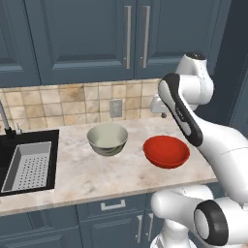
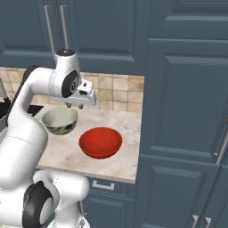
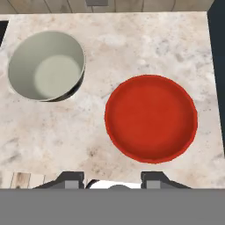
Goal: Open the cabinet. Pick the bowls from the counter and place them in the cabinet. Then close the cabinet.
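Note:
The cabinet (image 1: 97,38) hangs over the counter (image 1: 82,174) with both doors shut; its silver handles (image 1: 127,36) meet at the middle. Two bowls stand side by side on the counter: the cream-white bowl (image 1: 107,139) on the left and the red bowl (image 1: 166,151) on the right. My gripper (image 1: 160,109) hovers above them toward the counter's front, pointing down. In the hand view its fingertips (image 3: 70,178) stand apart with nothing between them, with the red bowl (image 3: 150,117) and cream bowl (image 3: 46,66) below. The right base view shows the gripper (image 2: 73,106) high up, nearer me than the cream bowl (image 2: 59,121).
A black sink (image 1: 26,164) with a perforated grey tray and a faucet (image 1: 5,118) lies at the counter's left end. A wall outlet (image 1: 115,108) sits behind the bowls. A tall dark cupboard (image 2: 187,111) bounds the counter on the right. Drawers (image 1: 111,206) run below.

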Available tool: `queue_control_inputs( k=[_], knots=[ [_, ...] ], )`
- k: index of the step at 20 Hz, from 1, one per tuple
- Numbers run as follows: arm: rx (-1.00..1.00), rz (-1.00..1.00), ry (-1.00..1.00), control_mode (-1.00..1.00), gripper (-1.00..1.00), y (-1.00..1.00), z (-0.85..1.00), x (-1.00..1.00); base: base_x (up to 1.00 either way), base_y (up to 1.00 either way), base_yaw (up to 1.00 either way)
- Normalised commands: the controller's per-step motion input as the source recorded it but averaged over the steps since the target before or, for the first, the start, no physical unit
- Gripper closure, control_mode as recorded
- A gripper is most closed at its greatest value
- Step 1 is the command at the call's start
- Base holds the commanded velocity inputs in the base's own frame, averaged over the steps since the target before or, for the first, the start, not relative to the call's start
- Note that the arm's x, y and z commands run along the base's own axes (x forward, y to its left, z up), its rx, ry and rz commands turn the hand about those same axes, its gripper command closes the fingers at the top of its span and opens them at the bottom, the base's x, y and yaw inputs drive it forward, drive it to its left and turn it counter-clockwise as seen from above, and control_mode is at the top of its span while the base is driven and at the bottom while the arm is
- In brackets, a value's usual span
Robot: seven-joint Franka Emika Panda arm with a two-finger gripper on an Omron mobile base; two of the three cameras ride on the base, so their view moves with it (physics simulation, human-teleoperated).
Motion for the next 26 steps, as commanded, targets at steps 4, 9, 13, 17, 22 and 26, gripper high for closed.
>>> queue_control_inputs(
  k=[4,9,13,17,22,26],
  knots=[
    [0.0,0.0,-0.07,-1.0,-1.0,0.0,0.0,-0.35,0.0,0.0,0.0],
    [0.0,0.0,-0.2,-1.0,-1.0,0.0,0.0,-0.53,0.0,0.0,0.0],
    [0.0,0.0,-0.24,-1.0,-1.0,0.03,0.1,-0.46,0.0,0.0,0.0],
    [0.0,0.0,-0.25,-1.0,-1.0,0.08,0.31,-0.38,0.0,0.0,0.0],
    [-0.02,0.03,-0.17,-1.0,-1.0,0.23,0.39,-0.16,0.0,0.0,0.0],
    [-0.05,0.02,-0.08,-1.0,-1.0,0.21,0.5,-0.06,0.0,0.0,0.0]
  ],
)
